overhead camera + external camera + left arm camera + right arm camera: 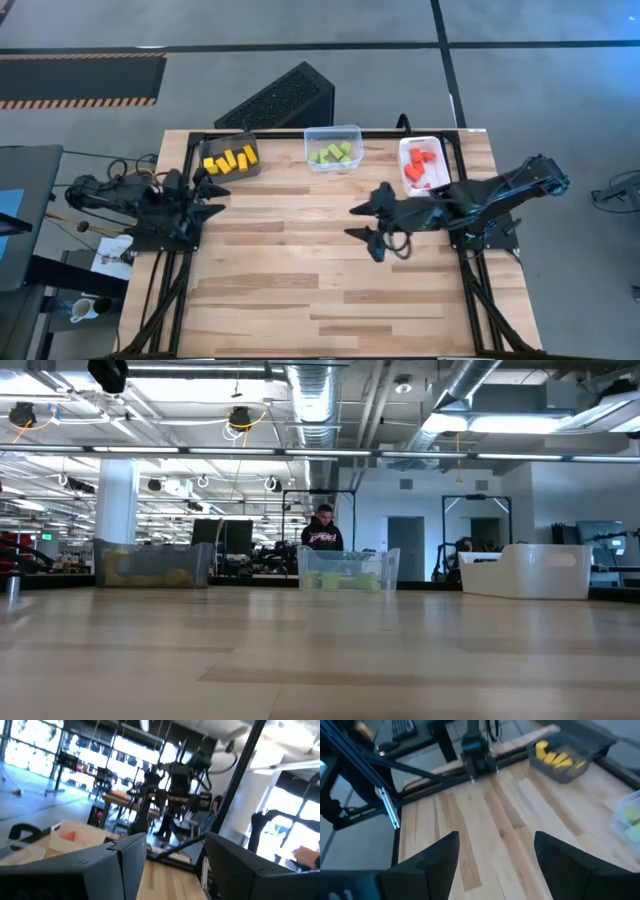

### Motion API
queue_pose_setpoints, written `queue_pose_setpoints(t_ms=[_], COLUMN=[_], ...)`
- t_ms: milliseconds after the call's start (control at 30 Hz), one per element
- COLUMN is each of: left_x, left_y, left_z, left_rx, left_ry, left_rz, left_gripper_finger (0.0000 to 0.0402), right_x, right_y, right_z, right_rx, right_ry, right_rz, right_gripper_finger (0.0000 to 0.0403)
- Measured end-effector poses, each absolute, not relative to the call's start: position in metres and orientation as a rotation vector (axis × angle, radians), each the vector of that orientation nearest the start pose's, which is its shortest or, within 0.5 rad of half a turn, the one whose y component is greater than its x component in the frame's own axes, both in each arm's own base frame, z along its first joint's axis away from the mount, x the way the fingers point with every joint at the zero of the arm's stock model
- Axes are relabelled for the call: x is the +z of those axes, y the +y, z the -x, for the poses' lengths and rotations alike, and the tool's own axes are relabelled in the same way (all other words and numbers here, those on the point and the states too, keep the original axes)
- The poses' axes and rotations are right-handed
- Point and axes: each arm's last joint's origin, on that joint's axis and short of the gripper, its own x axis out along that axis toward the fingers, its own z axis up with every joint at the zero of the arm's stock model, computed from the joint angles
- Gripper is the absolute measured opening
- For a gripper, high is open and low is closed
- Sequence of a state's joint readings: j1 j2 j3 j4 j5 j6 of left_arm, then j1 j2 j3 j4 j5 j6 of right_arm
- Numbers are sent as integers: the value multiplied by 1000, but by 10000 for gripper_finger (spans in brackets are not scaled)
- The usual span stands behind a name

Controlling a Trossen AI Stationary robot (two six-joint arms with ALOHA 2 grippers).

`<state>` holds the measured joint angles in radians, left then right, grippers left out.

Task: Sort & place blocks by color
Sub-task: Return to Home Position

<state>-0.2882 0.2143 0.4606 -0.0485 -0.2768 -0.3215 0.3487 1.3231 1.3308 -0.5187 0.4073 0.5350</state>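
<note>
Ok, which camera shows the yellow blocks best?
The high view: looking straight down into the dark bin, it shows the yellow blocks whole. The right wrist view sees them slanted, partly behind the bin's wall. The low view shows only yellow through that wall; the left wrist view, nothing.

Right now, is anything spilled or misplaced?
Nothing stands out. The dark bin holds yellow blocks, the clear bin green blocks, the white bin red blocks; no block lies loose. Right gripper hovers open above the table.

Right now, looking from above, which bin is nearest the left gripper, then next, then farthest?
1. Dark bin with yellow blocks, just beyond the left gripper.
2. Clear bin with green blocks, middle.
3. White bin with red blocks, far right.
</note>
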Motion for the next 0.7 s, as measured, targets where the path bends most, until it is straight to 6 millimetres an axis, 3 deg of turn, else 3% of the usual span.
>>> queue_pose_setpoints(t_ms=[133,367,567,700], left_x=[297,297,288,278], left_y=[-10,-7,-6,-7], left_z=[-67,-62,-68,-72], left_rx=[-5,59,145,171], left_ry=[-227,-252,-274,-276], left_rz=[388,399,410,391], left_gripper_finger=[185,185,185,185], right_x=[375,353,312,283], right_y=[83,70,46,24], right_z=[-238,-183,-174,-172], right_rx=[-219,-213,-109,-41], right_ry=[388,190,-36,-64], right_rz=[-337,-392,-404,-445], right_gripper_finger=[267,240,177,112])
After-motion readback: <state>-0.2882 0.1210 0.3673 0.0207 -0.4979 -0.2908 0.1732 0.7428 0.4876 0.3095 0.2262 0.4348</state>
